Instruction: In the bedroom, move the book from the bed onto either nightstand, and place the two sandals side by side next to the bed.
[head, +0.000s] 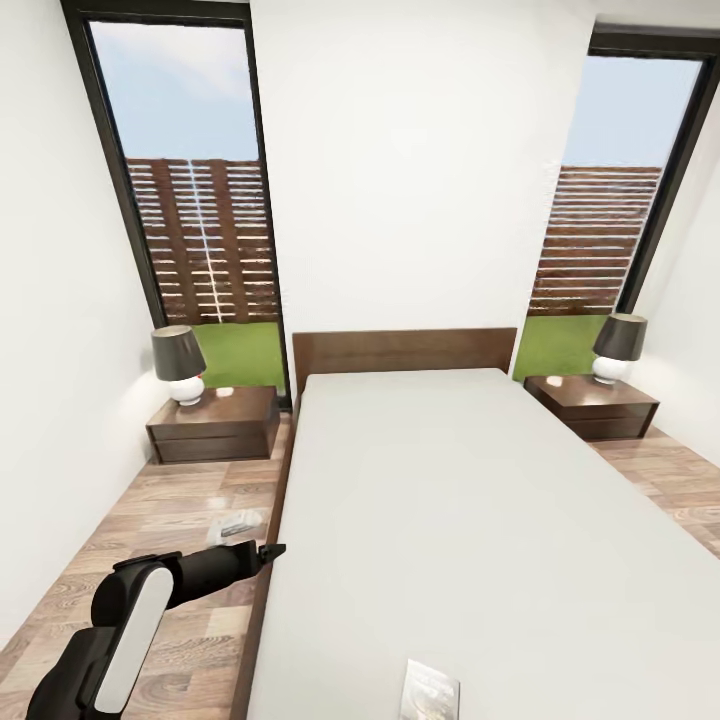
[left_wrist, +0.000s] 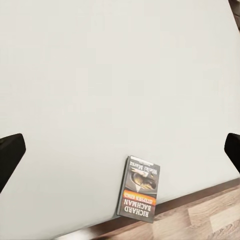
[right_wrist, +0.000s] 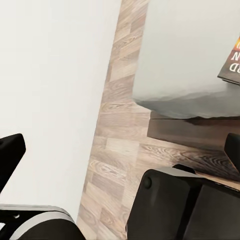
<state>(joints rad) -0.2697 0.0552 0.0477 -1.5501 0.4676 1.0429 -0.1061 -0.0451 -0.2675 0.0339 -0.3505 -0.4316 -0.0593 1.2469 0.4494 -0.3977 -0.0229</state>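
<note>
The book (head: 430, 690) lies flat on the white mattress of the bed (head: 450, 500), near its foot edge. In the left wrist view the book (left_wrist: 140, 192) shows its dark cover and orange band close to the mattress edge, beyond my left gripper (left_wrist: 120, 150), whose fingers are spread wide and hold nothing. In the head view that left gripper (head: 266, 551) hovers at the bed's left edge. My right gripper (right_wrist: 120, 150) is open over the floor, and a corner of the book (right_wrist: 231, 62) shows past it. One nightstand (head: 212, 420) stands left of the headboard, another nightstand (head: 592, 405) right. A small grey flat thing (head: 238, 522), perhaps a sandal, lies on the floor.
Each nightstand carries a dark-shaded lamp (head: 180, 362), the other lamp (head: 618, 347) on the right. Tall dark-framed windows flank the headboard. A narrow strip of wood floor (head: 170, 520) runs between the bed and the left wall. Robot body parts (right_wrist: 190, 205) sit below the right gripper.
</note>
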